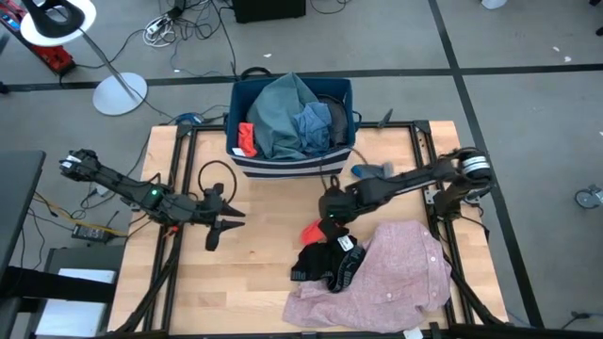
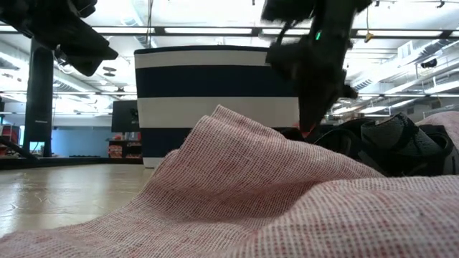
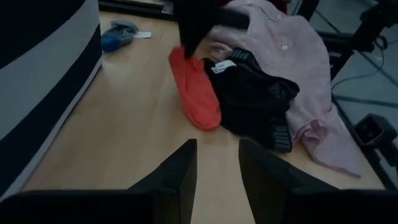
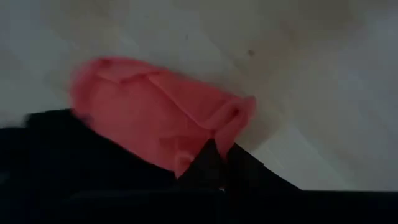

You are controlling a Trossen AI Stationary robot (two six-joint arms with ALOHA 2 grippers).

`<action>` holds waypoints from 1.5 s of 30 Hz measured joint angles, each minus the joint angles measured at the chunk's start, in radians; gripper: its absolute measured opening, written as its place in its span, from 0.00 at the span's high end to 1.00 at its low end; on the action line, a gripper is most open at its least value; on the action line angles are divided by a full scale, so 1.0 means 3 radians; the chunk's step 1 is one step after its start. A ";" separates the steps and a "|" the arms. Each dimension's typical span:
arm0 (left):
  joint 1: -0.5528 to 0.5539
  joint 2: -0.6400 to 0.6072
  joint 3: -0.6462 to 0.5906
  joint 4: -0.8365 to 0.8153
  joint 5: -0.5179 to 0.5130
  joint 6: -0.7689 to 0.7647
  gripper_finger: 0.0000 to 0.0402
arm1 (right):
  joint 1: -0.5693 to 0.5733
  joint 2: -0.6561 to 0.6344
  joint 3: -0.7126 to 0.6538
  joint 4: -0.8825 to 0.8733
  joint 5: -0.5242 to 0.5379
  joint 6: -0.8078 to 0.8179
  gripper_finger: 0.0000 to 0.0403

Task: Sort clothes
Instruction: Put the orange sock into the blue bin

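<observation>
A small red piece (image 1: 310, 231) hangs over the wooden table beside a black garment (image 1: 326, 263), which rests partly on the large pink shirt (image 1: 391, 276). My right gripper (image 1: 329, 215) is shut on the red piece and lifting it; this also shows in the right wrist view (image 4: 214, 155). My left gripper (image 1: 229, 229) hovers open and empty over bare table to the left, its fingers (image 3: 180, 171) pointing toward the red piece (image 3: 196, 93). The striped bin (image 1: 292, 162) holds teal-grey, blue and red clothes. My right gripper pinches the red piece by an edge at one end (image 4: 231, 121) between its two fingertips. The fingers come from above, slanting down from the table's right. The rest of the red piece (image 3: 199, 99) hangs from the fingertips, beside the black garment.
A small blue piece (image 1: 368, 170) lies on the table in front of the bin's right corner. The pink shirt (image 2: 237, 193) fills the near right of the table. Bare wood lies between the two grippers (image 1: 264, 245). Cables and a lamp stand are on the floor beyond.
</observation>
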 joint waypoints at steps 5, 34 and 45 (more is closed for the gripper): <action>0.0000 0.0000 0.0000 -0.0003 0.0031 0.0171 0.69 | 0.0125 -0.0525 0.0037 -0.0253 0.0281 0.0211 0.99; 0.0000 0.0013 0.0000 0.0031 0.0027 0.0197 0.69 | -0.0922 -0.0236 0.3272 -0.1400 0.1183 -0.1830 1.00; 0.0000 0.0013 0.0000 0.0032 0.0027 0.0196 0.69 | -0.1454 0.0335 0.3273 -0.1458 0.0554 -0.1926 0.99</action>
